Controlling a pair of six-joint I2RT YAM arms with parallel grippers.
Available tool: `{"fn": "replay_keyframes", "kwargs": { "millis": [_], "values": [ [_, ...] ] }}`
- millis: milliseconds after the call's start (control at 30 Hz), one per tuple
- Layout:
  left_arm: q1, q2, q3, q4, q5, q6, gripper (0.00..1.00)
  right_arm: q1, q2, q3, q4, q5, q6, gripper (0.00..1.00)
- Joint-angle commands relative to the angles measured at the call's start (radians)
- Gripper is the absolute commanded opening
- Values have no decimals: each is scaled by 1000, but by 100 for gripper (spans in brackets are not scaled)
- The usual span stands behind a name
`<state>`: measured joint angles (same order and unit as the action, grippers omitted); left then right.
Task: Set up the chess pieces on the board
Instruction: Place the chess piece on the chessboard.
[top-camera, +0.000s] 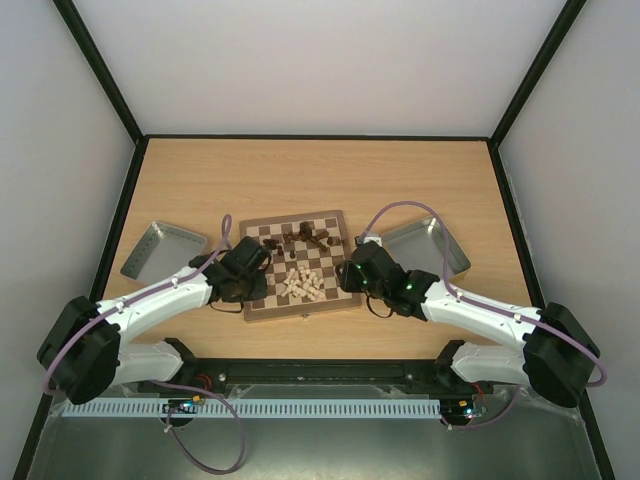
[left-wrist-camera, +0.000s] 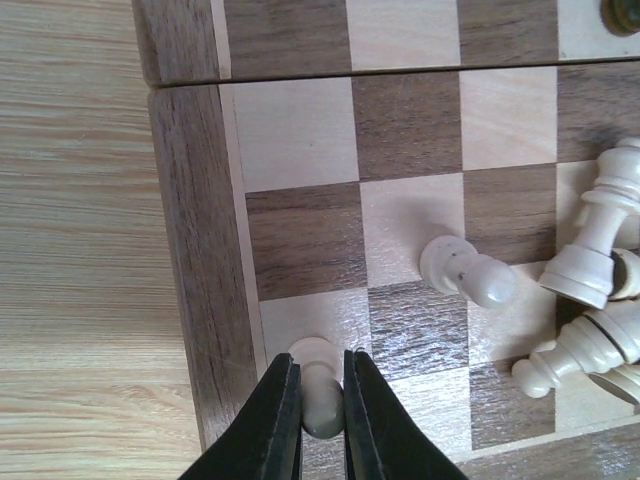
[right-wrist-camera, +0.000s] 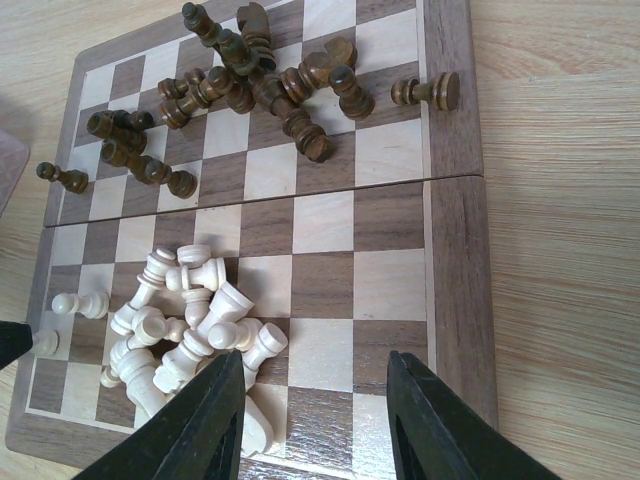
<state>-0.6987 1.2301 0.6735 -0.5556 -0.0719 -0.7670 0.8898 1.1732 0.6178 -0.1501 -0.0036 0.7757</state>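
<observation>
Left pincer (left-wrist-camera: 320, 358) pinching a cream pawn (left-wrist-camera: 322, 405) at the left border of the board (left-wrist-camera: 195, 250), near corner. Right pincer (right-wrist-camera: 318, 358) spread, empty, over near-right squares. Best: stand pawn upright, centred on its square, release slowly, clear of the cream heap (right-wrist-camera: 190, 335).

The left gripper (left-wrist-camera: 321, 360) is partly hiding a pale piece (left-wrist-camera: 322, 410), possibly a pawn; the pale pile (left-wrist-camera: 600, 290) is running off-frame.

One board (top-camera: 300, 311); two trays (top-camera: 158, 251) (top-camera: 428, 244); two claws (left-wrist-camera: 320, 358) (right-wrist-camera: 316, 357); cream pieces (right-wrist-camera: 190, 330) and dark pieces (right-wrist-camera: 250, 80), one tumbled heap each, too tangled for an exact count.
</observation>
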Motion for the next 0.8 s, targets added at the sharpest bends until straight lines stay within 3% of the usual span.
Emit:
{"fn": "replay_keyframes", "kwargs": {
  "millis": [0,233,300,567,767],
  "values": [
    [8,14,-32,27,-14,-3,2,4,-17,-10,18,28,15,39],
    [10,24,-36,30,-24,4,7,4,-12,-7,19,22,19,41],
    [10,22,-27,15,-38,7,12,4,-14,-8,18,21,21,42],
    [9,-16,75,-35,-58,67,50,4,-20,-15,35,41,30,48],
    [8,-14,110,43,19,113,58,4,-4,-10,47,76,52,48]
  ]
}}
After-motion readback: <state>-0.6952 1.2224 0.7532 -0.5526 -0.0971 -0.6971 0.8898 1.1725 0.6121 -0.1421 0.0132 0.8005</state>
